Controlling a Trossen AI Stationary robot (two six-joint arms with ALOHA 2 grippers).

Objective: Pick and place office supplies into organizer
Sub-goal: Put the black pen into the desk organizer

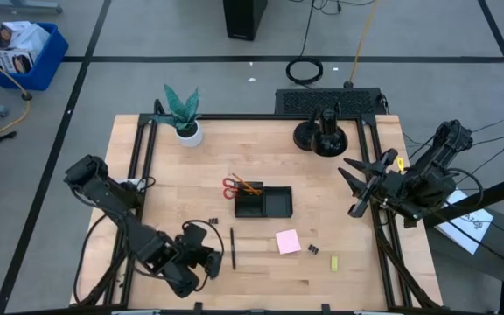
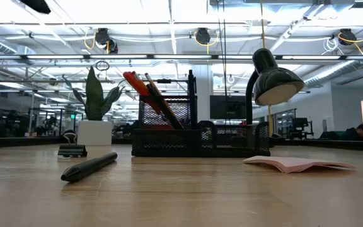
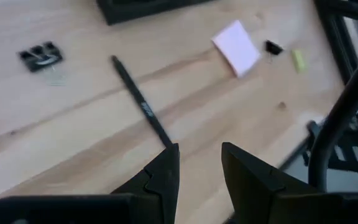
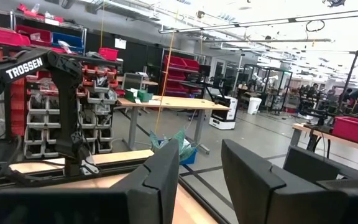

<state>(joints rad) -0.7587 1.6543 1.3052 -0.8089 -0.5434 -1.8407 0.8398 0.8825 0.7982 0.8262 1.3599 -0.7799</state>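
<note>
The black organizer (image 1: 263, 202) stands mid-table; it also shows in the low view (image 2: 200, 135). Red-handled scissors (image 1: 230, 185) and orange pencils (image 1: 248, 185) stick out of its left compartment, leaning left. A black pen (image 1: 233, 248) lies flat on the table in front of it. A pink sticky-note pad (image 1: 288, 241), a binder clip (image 1: 311, 250) and a yellow-green piece (image 1: 334, 262) lie to the right. One more clip lies left of the pen. My left gripper (image 3: 201, 155) is open and empty, just left of the pen (image 3: 138, 102). My right gripper (image 1: 353, 188) is open and empty at the table's right edge.
A potted green plant (image 1: 184, 118) stands at the far left. A black desk lamp with a round base (image 1: 322, 136) stands at the far right. A black frame rail (image 1: 379, 227) runs along the right edge. Bare wood lies between the organizer and the near edge.
</note>
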